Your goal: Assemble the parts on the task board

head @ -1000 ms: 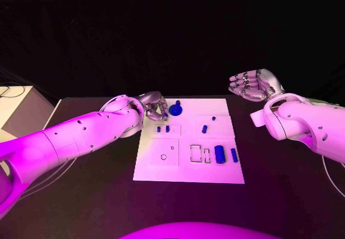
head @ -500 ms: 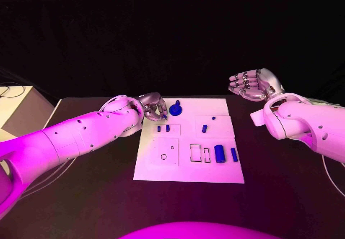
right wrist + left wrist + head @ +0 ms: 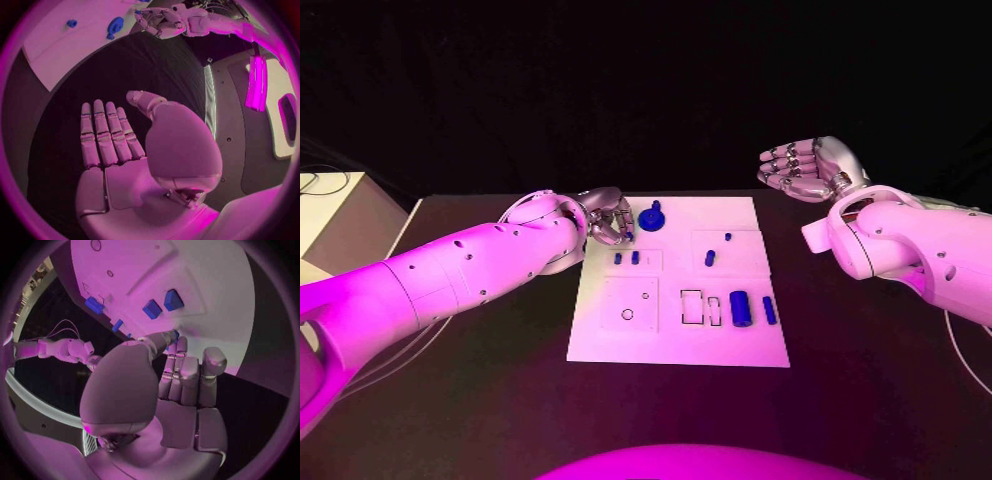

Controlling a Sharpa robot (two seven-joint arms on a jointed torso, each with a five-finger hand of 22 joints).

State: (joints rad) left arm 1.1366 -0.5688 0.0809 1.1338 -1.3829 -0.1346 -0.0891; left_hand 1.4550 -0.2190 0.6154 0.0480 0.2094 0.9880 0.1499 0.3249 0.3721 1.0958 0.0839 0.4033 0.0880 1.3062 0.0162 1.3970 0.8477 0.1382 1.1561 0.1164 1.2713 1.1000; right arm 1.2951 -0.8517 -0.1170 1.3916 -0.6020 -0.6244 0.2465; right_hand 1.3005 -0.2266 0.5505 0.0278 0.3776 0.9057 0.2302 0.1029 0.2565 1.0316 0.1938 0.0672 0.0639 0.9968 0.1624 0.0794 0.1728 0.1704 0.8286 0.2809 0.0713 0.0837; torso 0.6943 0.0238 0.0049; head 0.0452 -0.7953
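The white task board [image 3: 678, 340] lies in the middle of the black table. My left hand [image 3: 607, 215] hovers over its far left corner, fingers curled in, and the thumb and a finger pinch a small blue part [image 3: 175, 334]. Right beside that hand a round blue part with a stem [image 3: 652, 218] stands on the board. Two short blue pegs [image 3: 627, 258] sit just nearer, and two more small pegs [image 3: 711, 258] stand to the right. A blue block [image 3: 740, 308] and a slimmer bar [image 3: 770, 310] lie by the empty slots. My right hand [image 3: 805, 168] is raised off the board's far right corner, holding nothing, its fingers [image 3: 103, 132] straight and close together.
Empty rectangular slots [image 3: 692, 307] and a small round hole [image 3: 627, 315] mark the board's near half. A pale box [image 3: 332, 215] stands at the table's left edge. Bare black table [image 3: 473, 390] surrounds the board.
My left hand's fingertips have drawn slightly toward the board's left edge with the small part. The right hand has stayed still.
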